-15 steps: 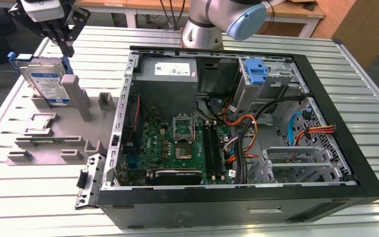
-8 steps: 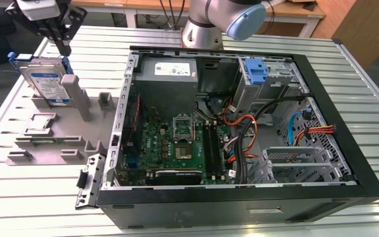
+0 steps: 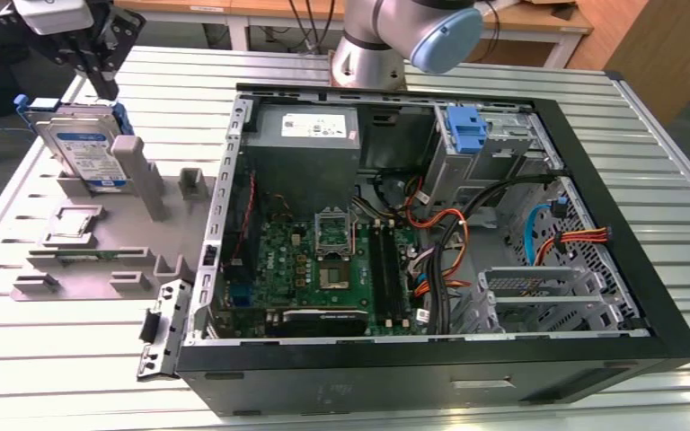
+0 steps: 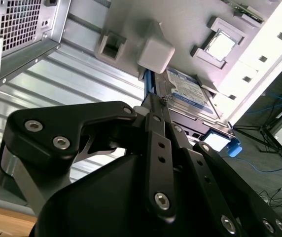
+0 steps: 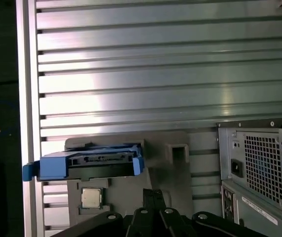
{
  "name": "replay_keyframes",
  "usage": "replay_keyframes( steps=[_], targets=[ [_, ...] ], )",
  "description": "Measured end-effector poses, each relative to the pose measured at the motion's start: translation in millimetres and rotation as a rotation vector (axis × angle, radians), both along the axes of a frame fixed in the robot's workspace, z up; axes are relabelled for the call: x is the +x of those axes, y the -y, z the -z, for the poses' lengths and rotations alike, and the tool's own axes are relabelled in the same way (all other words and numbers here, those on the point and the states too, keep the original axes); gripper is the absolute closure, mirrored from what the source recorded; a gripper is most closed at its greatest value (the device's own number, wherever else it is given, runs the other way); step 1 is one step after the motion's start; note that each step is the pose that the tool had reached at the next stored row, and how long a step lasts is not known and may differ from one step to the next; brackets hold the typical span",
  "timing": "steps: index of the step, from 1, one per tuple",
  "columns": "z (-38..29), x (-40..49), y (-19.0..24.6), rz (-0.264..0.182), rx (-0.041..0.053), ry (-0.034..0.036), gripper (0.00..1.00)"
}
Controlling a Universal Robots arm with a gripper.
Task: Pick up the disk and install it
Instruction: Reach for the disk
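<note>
Exterior view: the disk (image 3: 87, 148) leans label-up, long axis toward the gripper (image 3: 105, 90).

The disk (image 4: 190, 94) is part-hidden behind the gripper (image 4: 155, 102) in the second wrist view. The arm (image 3: 369, 54) is cut off at the exterior view's top edge.

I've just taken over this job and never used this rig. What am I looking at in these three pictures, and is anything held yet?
The exterior view looks down on a slatted metal table. The grey arm is the robot; its gripper hangs at that view's left. The two wrist views come from cameras riding on it. On the table stand an open computer case and a grey holder with the disk propped in it. The fingers look shut, close above the disk, holding nothing.
</note>
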State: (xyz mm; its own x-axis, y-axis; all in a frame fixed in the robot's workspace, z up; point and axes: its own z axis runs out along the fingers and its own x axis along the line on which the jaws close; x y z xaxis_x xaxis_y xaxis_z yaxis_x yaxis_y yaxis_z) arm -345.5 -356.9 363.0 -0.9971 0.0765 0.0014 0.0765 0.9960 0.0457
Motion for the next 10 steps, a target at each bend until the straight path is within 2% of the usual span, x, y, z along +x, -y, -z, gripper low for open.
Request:
replay_keyframes(
  steps=[4,10],
  targets=[
    [0.6,-7.9,-2.2,0.0,0.0,0.0,0.9],
    [1.9,-33.9,-5.7,0.0,0.0001,0.0001,0.9]
  ],
)
